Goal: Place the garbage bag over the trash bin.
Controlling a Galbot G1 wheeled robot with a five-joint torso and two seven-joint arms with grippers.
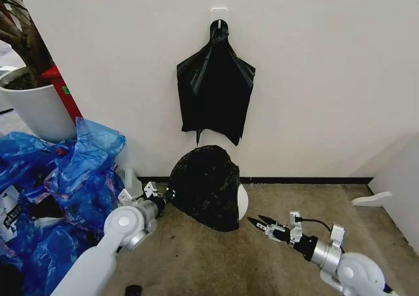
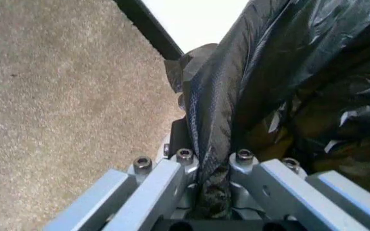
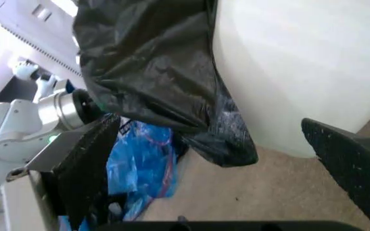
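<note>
With the garbage bag [image 1: 206, 185] draped over the trash bin [image 1: 243, 202] at centre frame, the left gripper [image 1: 161, 196] pinching its edge should keep tension while the open right gripper [image 1: 256, 223] closes in

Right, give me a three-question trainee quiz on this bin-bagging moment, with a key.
1. True or false: the left gripper is shut on the garbage bag.
2. Which best describes the right gripper?
A. shut on the bag
B. open, near the trash bin, holding nothing
C. resting on the blue bags
3. Fill in: a second, flat black bag hangs on the ____ above the bin.

Key: 1 true. 2 B. 3 wall.
</note>
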